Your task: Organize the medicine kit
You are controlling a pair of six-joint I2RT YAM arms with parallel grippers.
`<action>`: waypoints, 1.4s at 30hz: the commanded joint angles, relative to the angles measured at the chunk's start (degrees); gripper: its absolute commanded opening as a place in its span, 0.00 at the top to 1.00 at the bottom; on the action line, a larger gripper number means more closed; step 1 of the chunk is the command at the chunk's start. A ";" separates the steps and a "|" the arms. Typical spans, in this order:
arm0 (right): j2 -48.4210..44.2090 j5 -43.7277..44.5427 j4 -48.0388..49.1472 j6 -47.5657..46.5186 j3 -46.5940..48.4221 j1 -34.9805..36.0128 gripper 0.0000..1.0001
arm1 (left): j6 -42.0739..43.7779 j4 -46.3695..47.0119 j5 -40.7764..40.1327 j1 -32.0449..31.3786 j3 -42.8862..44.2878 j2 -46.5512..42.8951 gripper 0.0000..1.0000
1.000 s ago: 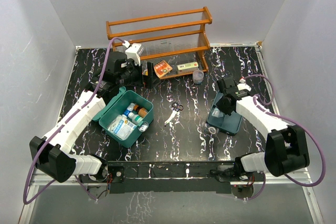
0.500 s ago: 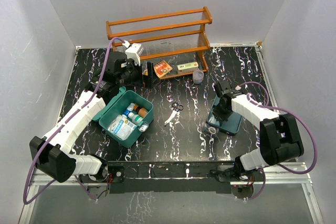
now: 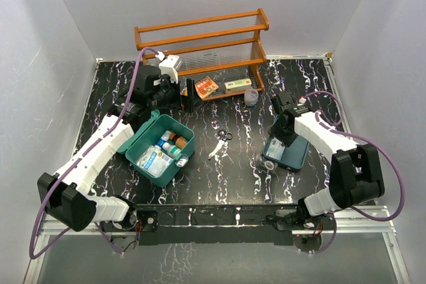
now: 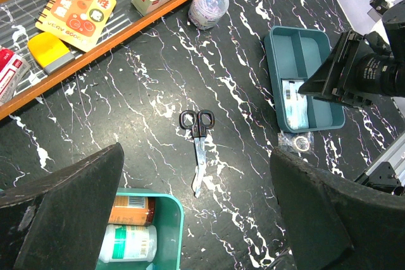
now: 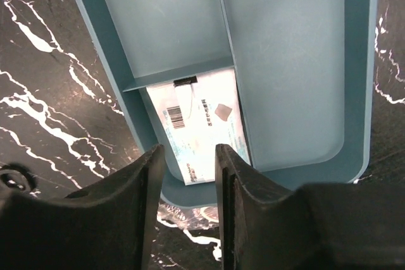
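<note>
At the table's near left lies one kit [image 3: 142, 140], with one pair of scissors [image 3: 219, 143] seen beside it. The barcode on the packet [image 5: 204, 124] in the tray [image 5: 288, 61] is shown only by the right wrist view. The left gripper [image 4: 196, 184] and right gripper [image 5: 190, 155] are parted and empty.

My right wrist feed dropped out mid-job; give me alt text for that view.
The right gripper hangs open above a blue-grey tray, with a flat white barcoded packet lying in the small compartment below its fingers. The tray sits on a black marbled table.
</note>
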 commanded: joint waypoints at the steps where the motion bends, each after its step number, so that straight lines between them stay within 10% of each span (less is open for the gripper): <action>1: 2.71 2.75 3.93 -4.76 1.85 -0.18 0.67 | 0.41 0.71 -0.20 -0.21 2.06 -0.39 0.02; 10: 8.15 -1.11 11.33 -9.27 -1.18 -0.77 0.82 | 0.45 0.44 -0.44 -0.26 1.97 -0.39 0.02; 31: 17.88 -21.00 17.36 -28.31 5.57 -0.35 0.70 | 0.85 0.00 -1.08 -0.32 2.08 -0.73 0.02; 42: 11.43 -11.88 11.14 -24.26 8.84 0.61 0.63 | 0.94 -0.21 -1.08 -0.31 2.93 -0.52 0.02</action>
